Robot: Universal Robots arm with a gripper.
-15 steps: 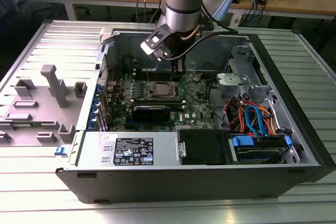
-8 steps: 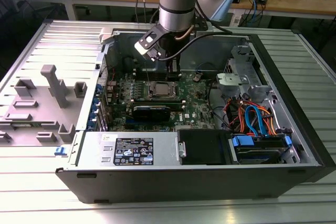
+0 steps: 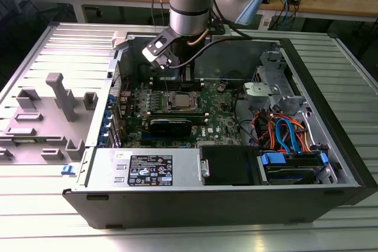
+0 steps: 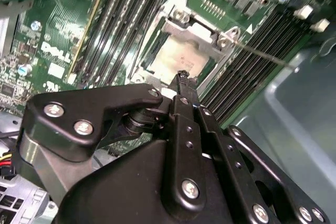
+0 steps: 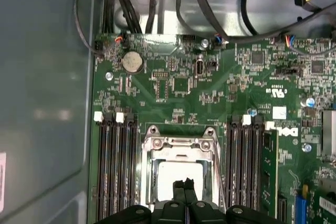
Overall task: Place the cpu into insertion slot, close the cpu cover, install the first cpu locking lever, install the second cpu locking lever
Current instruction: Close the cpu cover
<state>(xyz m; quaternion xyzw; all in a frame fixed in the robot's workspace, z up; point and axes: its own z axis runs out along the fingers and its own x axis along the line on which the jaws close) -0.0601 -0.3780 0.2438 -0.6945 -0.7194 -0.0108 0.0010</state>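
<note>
Closest to my wrist cams is the tool (image 5: 184, 184). Its black fingertips are pinched together with nothing between them, hanging right over the cpu (image 5: 173, 174). The chip is sitting flat in the insertion slot (image 5: 146, 192), dull grey face up. The cpu cover (image 5: 181, 153) looks to be laid down around it, with the chip showing through the window in the silver frame.

In the second wrist view I've got a thin metal lever (image 4: 262, 55) poking out from the socket's corner across the black memory slots (image 4: 278, 27). Honestly can't tell whether it's latched or not.

Over on the exterior view, the arm (image 3: 189, 4) reaches down into the open computer case (image 3: 331, 146). The case lies on its side on the ribbed metal desk (image 3: 236, 237), with the green motherboard (image 3: 218, 122) facing up.
</note>
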